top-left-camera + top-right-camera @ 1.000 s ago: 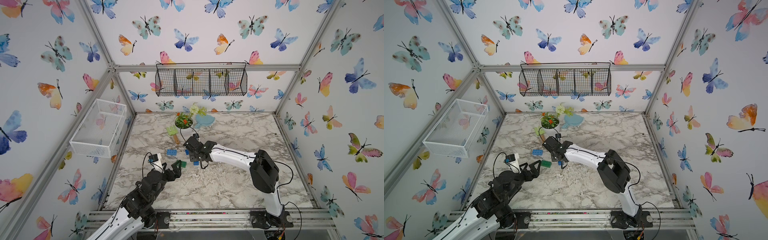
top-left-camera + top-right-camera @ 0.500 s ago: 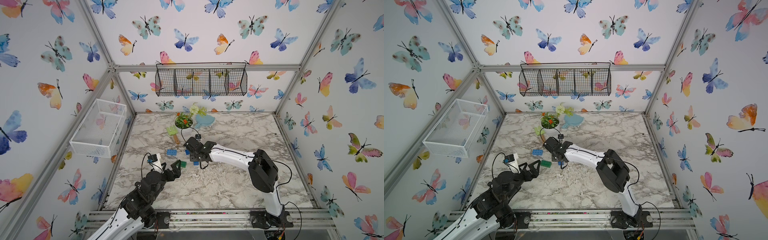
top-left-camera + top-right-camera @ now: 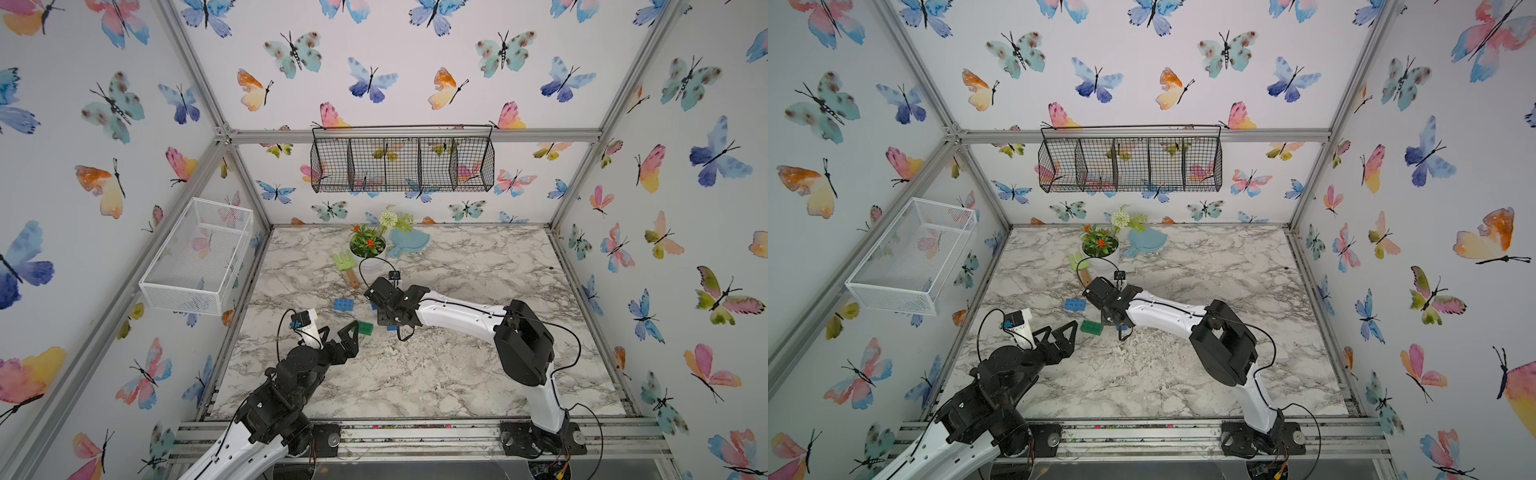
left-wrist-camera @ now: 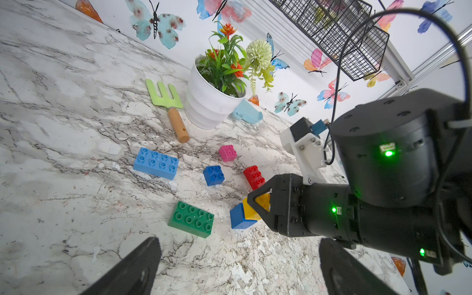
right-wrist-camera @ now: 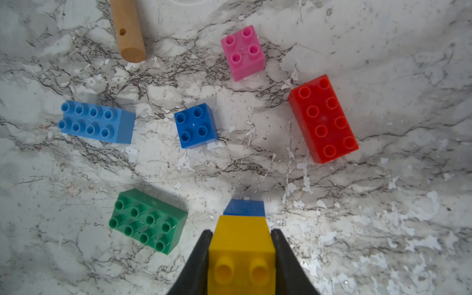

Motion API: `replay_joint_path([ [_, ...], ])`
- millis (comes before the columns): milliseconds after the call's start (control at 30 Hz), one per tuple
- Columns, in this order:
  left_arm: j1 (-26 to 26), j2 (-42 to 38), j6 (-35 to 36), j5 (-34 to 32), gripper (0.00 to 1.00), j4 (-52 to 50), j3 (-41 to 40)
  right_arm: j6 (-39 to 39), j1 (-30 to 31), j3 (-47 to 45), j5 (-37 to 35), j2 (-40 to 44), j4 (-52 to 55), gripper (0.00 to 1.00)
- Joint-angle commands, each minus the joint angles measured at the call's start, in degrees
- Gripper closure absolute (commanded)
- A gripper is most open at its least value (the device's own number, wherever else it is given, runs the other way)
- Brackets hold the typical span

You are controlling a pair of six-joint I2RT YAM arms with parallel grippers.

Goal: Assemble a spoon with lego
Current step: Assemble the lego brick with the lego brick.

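right claw (image 5: 241,233): clamped on yellow brick (image 5: 241,250), which sits on dark blue brick (image 5: 244,208) on worktop (image 5: 383,204).
left claw (image 3: 341,332): spread wide, nothing held.
green brick (image 3: 365,328): in a top view, just beside left claw at its 3 o'clock, with dark blue brick at its own 3 o'clock.
light blue brick (image 3: 343,304): at 11 o'clock of green brick.
singles: pink brick (image 5: 242,52), red brick (image 5: 323,118), loose blue brick (image 5: 196,125), all apart.
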State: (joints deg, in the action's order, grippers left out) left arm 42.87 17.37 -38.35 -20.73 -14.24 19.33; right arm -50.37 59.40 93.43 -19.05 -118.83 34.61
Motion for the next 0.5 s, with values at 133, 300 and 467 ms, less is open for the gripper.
replay_joint_path([
  [133, 0.24, -1.08, 0.38, -1.24, 0.02, -2.17, 0.36, -1.57, 0.87, -1.03, -2.5, -3.45, 3.54, 0.99],
  [300, 0.25, -1.35, -0.01, -1.55, 0.02, -2.98, 0.23, -2.17, 2.05, -0.18, -4.85, -5.86, 6.53, 0.99],
  [467, 0.27, -1.85, -0.32, -1.67, 0.02, -3.42, 0.16, -2.88, 2.82, -0.28, -6.26, -7.21, 8.18, 0.99],
])
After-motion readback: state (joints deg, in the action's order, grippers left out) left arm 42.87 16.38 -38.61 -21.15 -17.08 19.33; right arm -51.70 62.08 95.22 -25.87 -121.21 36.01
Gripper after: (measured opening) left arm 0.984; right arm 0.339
